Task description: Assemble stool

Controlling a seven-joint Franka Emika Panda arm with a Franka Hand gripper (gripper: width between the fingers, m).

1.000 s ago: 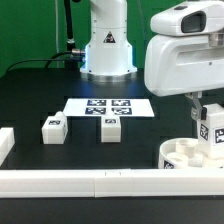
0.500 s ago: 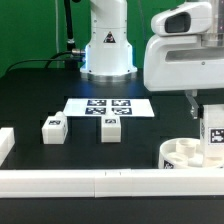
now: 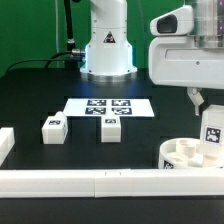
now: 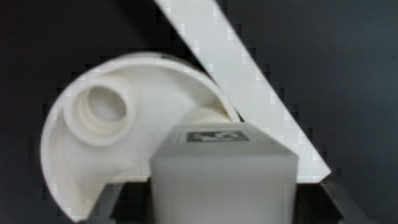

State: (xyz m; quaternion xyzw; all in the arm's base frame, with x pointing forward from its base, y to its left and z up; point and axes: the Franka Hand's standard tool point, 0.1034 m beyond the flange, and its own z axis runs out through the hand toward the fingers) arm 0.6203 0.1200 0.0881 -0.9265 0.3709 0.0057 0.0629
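One leg in the claw: I have the claw [image 3: 207, 114] closed narrow on the held leg [image 3: 213, 134]. The grip on opposite faces keeps the leg upright, its tag toward the exterior camera.
Grip check, wrist view: the held leg [image 4: 221, 168] sits squarely between the claw's two dark fingers, so I judge the grip centred and unlikely to twist.
Seat: the seat [image 3: 188, 155] lies flat on the bench [image 3: 40, 90], sockets up, at the exterior view's right, just beside the front rail block [image 3: 100, 182]. I judge the rail serves as a stop, so the seat cannot slide when a leg is pressed in.
Leg to seat: the held leg is over the seat's rim on the exterior view's right. I cannot tell whether its lower end touches a socket.
Open socket: one round socket [image 4: 103, 108] shows empty beside the held leg.
Loose legs: the first loose leg [image 3: 53, 128] and the second loose leg [image 3: 110, 128] lie on the bench in front of the marker board [image 3: 108, 106], well apart from the seat. The gap between them leaves room for the claw to close on either.
Step in hand: I judge this to be the fitting of the first leg; no fitted leg shows in the seat.
Next move calls for: a vertical leg, lined up with its socket before any downward push.
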